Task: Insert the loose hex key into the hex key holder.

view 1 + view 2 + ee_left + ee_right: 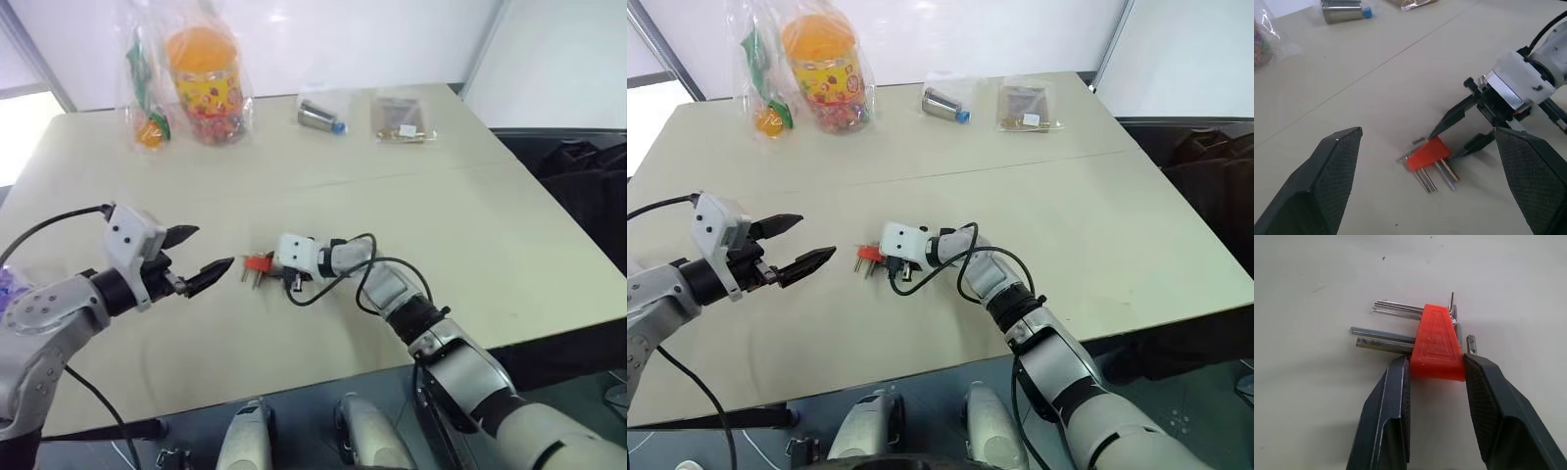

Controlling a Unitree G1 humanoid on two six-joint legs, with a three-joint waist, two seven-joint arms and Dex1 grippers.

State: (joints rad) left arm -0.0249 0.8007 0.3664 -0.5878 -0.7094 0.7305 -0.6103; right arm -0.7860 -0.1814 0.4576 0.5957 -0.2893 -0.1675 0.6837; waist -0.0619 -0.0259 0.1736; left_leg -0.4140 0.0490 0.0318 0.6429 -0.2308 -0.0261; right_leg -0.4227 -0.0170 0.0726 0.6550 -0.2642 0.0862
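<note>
Beige surface [490, 235] before white walls, one red holder, four bagged items
The hex key holder [1437, 343] lies pinched between the right gripper [1435, 369] jaws, four keys protruding; left gripper [196, 253] jaws wide, nearby

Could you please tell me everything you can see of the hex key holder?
The holder is a small red-orange wedge, plastic by its look, lying flat on the table. Several silvery hex keys pass through it. The right gripper straddles its wider end, both fingers against its sides.
</note>
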